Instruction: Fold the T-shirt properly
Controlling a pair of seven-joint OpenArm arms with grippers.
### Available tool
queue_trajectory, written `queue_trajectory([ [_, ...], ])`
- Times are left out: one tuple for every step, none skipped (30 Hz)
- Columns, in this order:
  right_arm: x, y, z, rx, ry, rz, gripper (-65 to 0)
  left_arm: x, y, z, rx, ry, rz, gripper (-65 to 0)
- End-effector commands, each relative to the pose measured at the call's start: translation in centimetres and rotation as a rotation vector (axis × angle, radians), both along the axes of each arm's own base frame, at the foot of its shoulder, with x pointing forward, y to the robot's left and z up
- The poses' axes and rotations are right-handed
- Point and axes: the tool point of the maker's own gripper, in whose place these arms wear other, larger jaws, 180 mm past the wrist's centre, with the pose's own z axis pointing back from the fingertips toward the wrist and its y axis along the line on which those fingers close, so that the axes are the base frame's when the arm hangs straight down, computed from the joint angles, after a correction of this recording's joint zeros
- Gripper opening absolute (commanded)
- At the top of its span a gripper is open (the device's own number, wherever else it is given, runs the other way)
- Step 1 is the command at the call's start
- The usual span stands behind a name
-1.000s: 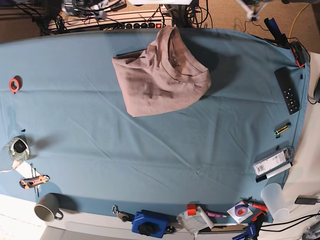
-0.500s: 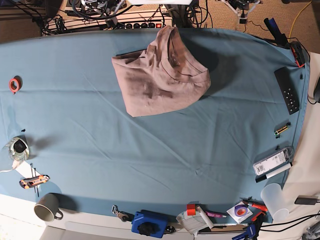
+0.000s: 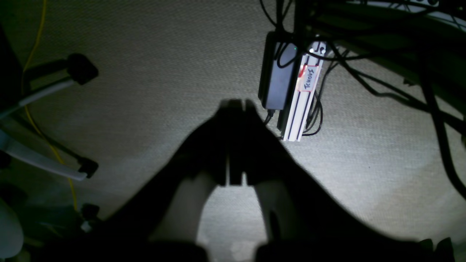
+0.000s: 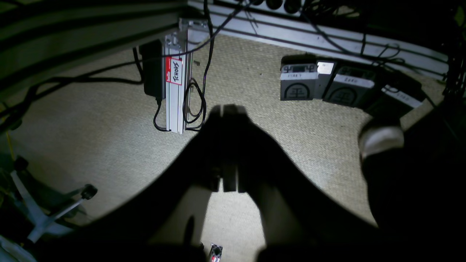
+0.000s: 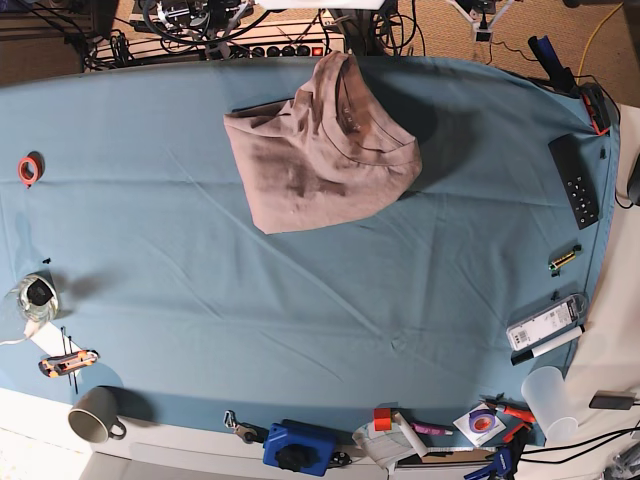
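The T-shirt (image 5: 322,155) lies in a folded mauve-tan bundle on the teal cloth (image 5: 300,300) at the back middle of the table, with its ribbed collar toward the right. Neither gripper touches it. My left gripper (image 3: 235,103) is shut and empty, hanging over the carpet floor behind the table. My right gripper (image 4: 228,108) is also shut and empty over the carpet. In the base view only small parts of the arms show at the top edge, the left arm (image 5: 482,14) and the right arm (image 5: 205,14).
A black remote (image 5: 574,180) lies at the right edge and a red tape roll (image 5: 29,169) at the left. A mug (image 5: 92,414), a blue device (image 5: 298,446) and a plastic cup (image 5: 551,397) sit along the front. Foot pedals (image 4: 327,83) and cables lie on the floor.
Both arms have moved a little lower and closer together, still past the table's far edge, and about as much of them shows at the top of the base view. The T-shirt has not moved.
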Motion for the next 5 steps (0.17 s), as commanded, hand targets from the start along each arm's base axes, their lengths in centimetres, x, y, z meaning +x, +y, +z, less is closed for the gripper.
queue_trajectory([
  [-0.02,-0.60,0.12,-0.006,0.003,-0.002,-65.0,-0.14,0.72,0.10,0.023,-0.002,0.002,-65.0],
  [-0.14,-0.61,0.11,-0.007,0.009,-0.001,-65.0,-0.16,0.90,0.11,0.033,-0.001,0.004,-65.0],
  [-0.17,-0.60,0.11,-0.008,0.011,0.000,-65.0,-0.15,1.09,0.12,0.043,-0.002,0.006,-65.0],
  [-0.12,-0.58,0.11,-0.007,0.009,-0.003,-65.0,-0.12,1.27,0.14,0.053,-0.003,0.008,-65.0],
  [-0.06,-0.54,0.12,-0.004,0.007,-0.012,-65.0,-0.13,1.41,0.15,0.060,-0.003,0.009,-65.0],
])
